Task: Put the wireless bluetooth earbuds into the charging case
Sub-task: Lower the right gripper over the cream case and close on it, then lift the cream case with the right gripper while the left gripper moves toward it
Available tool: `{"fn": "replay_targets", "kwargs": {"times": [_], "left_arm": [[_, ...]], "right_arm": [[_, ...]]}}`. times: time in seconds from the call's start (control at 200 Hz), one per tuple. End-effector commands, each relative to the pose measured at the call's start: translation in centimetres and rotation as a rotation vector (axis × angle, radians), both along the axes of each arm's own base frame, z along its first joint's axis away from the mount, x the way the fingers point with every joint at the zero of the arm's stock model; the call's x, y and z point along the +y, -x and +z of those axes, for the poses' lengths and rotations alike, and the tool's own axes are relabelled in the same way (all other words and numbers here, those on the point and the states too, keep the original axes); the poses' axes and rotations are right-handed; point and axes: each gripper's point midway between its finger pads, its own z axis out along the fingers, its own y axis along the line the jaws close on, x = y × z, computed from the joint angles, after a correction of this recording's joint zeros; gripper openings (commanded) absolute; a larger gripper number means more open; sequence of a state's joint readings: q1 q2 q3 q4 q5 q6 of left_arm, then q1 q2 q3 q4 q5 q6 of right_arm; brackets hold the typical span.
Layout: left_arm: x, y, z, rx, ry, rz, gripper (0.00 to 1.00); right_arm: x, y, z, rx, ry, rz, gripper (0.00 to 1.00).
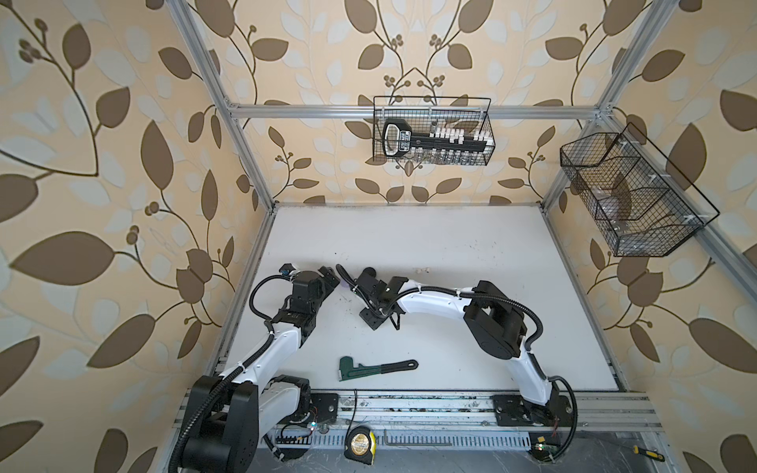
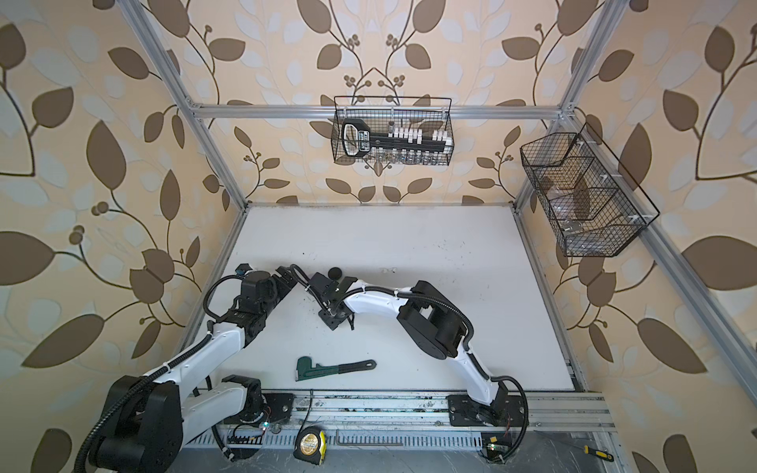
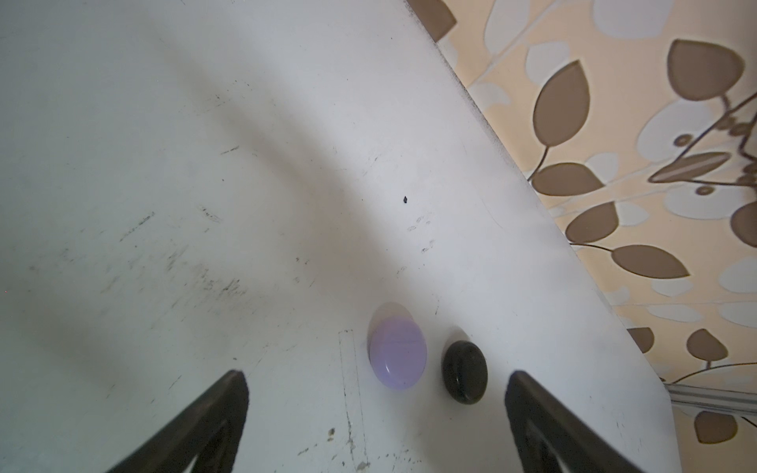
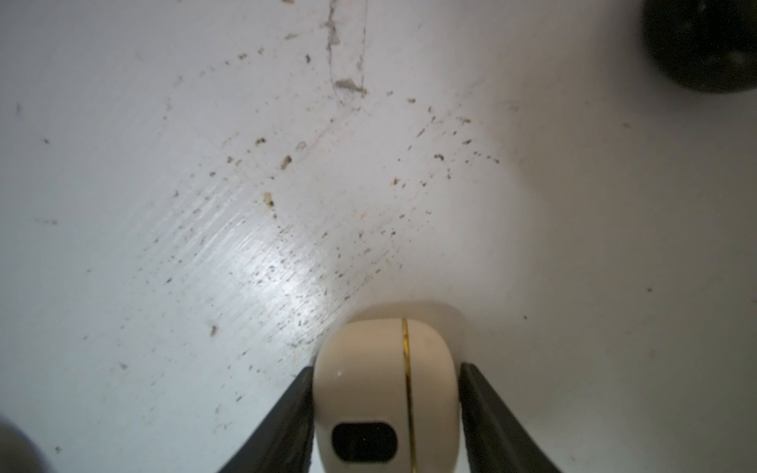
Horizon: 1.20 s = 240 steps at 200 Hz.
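surface: white, scuffed and speckled, both arms reaching in toward the middle
wire baskets: two, black, hung on the frame at the back and the right side, off the surface
left gripper: spread wide, nothing held, hovering over the lilac and black cases
right gripper: jaws pressed on both sides of the white case, low over the surface
pipe wrench: green head, black handle, flat on the near part of the surface, well apart from both grippers
tape measure: on the front rail, off the surface
white case: lid closed, gold seam, dark oval window facing the wrist camera
lilac case: closed, on the surface, just beside the black case, not touching
black case: closed, on the surface
white earbuds: tiny pale pair on the surface beyond the right arm, outside any case, too small for detail
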<state>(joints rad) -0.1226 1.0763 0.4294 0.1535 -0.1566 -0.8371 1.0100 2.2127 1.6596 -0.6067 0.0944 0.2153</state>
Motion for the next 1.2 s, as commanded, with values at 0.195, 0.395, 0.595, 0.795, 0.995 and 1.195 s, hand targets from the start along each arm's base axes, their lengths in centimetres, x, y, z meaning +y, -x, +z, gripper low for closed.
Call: {"fn": "replay_targets", "kwargs": {"times": [0.195,0.395,0.595,0.795,0.995,1.195], "left_arm": [[-0.1,-1.1,2.0,-0.061,0.004,-0.013,0.99],[-0.5,-1.2,2.3,-0.061,-0.005,-0.044,0.99],[-3.2,-1.7,4.3,-0.144,0.023,-0.202,0.99],[-9.1,-2.1,7.6,-0.288,0.037,-0.487,0.86],[-16.8,0.3,12.0,-0.481,0.026,-0.838,0.72],[-19.7,4.7,15.4,-0.709,0.004,-1.027,0.65]], "right_arm": [[-1.5,1.8,-3.7,0.073,0.117,0.031,0.51],[-1.9,1.1,-2.6,0.021,0.132,0.031,0.39],[-4.5,-1.7,1.7,-0.096,0.054,-0.025,0.34],[-10.2,-5.9,7.6,-0.246,-0.125,-0.203,0.27],[-12.6,-4.9,14.6,-0.513,-0.283,-0.217,0.27],[-13.1,0.1,19.9,-0.832,-0.444,-0.047,0.28]]}}
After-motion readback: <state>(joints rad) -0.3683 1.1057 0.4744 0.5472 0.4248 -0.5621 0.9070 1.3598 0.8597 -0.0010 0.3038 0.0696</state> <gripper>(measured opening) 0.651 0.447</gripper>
